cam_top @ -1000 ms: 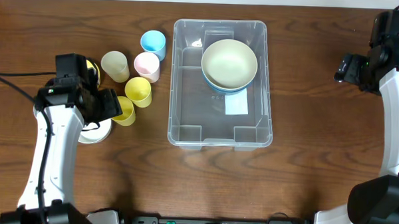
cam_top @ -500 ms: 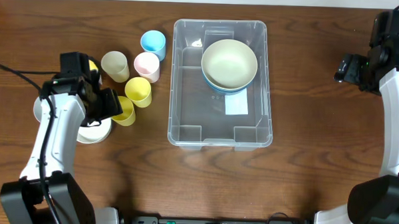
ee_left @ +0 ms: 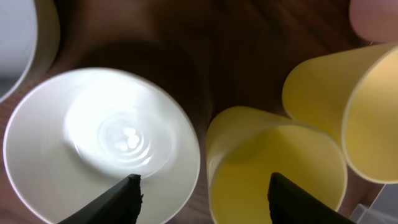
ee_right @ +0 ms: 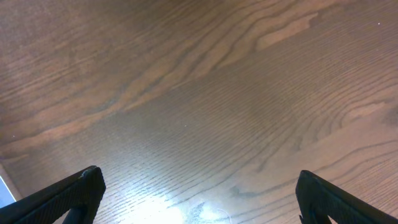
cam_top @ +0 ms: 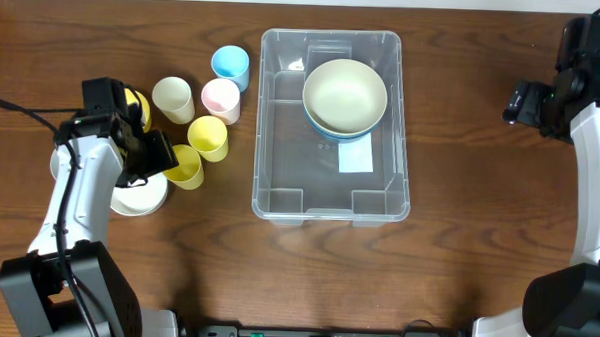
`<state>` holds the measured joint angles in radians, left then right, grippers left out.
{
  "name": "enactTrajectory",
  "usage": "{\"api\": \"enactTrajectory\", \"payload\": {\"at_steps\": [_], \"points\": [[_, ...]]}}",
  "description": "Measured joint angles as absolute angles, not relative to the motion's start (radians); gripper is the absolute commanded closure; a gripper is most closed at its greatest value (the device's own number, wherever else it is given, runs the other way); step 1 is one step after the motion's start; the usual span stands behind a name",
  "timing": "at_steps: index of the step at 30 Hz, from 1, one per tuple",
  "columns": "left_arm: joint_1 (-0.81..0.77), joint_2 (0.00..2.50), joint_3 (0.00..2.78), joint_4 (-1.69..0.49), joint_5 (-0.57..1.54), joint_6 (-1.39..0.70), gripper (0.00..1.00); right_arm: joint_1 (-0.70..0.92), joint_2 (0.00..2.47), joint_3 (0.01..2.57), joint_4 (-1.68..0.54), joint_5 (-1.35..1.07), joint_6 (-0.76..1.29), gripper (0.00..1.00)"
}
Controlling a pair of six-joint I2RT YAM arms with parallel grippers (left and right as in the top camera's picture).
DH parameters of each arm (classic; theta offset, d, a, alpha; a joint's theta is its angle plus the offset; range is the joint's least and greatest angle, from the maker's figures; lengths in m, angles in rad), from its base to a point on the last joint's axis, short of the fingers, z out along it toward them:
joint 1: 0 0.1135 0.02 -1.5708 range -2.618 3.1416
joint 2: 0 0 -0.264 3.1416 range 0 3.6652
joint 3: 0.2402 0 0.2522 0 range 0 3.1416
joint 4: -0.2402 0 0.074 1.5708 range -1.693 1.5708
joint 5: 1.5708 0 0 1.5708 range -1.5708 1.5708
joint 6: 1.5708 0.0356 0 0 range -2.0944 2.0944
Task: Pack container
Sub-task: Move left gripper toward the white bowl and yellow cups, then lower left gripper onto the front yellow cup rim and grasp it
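The container (cam_top: 280,158) sits in the middle of the table (cam_top: 477,245) with a cream bowl (cam_top: 345,93) in its far end. The left gripper (ee_left: 202,196) hangs partly open and empty over a yellow cup (ee_left: 273,168) beside a white bowl (ee_left: 99,143), with other cups (cam_top: 208,137) crowded close. The right gripper (ee_right: 199,186) is spread open and empty over bare wood, well apart from the container.

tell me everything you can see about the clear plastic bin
The container is a large rectangular bin of clear plastic, with rounded corners, a thick rim and moulded ribs near its base. It stands upright and open, with no lid, flat on the wooden table, its long side running away from the robot. A white label shows on its floor. A cream bowl sits in its far right part. The near half holds nothing.
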<state>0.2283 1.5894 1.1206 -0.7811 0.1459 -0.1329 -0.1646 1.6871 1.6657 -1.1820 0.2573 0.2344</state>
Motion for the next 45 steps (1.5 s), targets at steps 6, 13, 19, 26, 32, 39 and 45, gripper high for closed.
{"api": "enactTrajectory", "payload": {"at_steps": [6,13,19,26,32,39,45], "points": [[0.228,1.59,1.121,-0.776,0.151,-0.13,0.41,-0.165,1.687,1.666,-1.182,0.257,0.234,0.01],[0.228,1.602,1.121,-0.776,0.151,-0.125,0.41,-0.165,1.687,1.666,-1.182,0.258,0.234,0.01],[0.227,1.653,1.121,-0.774,0.151,-0.086,0.41,-0.165,1.687,1.666,-1.182,0.258,0.234,0.01],[0.227,1.716,1.121,-0.755,0.152,-0.069,0.65,-0.165,1.687,1.666,-1.182,0.258,0.234,0.01],[0.226,1.719,1.121,-0.75,0.151,-0.055,0.66,-0.165,1.687,1.666,-1.182,0.258,0.234,0.01],[0.226,1.715,1.121,-0.75,0.16,-0.055,0.66,-0.165,1.687,1.666,-1.182,0.257,0.234,0.01],[0.226,1.66,1.121,-0.751,0.163,-0.055,0.66,-0.165,1.687,1.666,-1.182,0.257,0.234,0.01]]}}
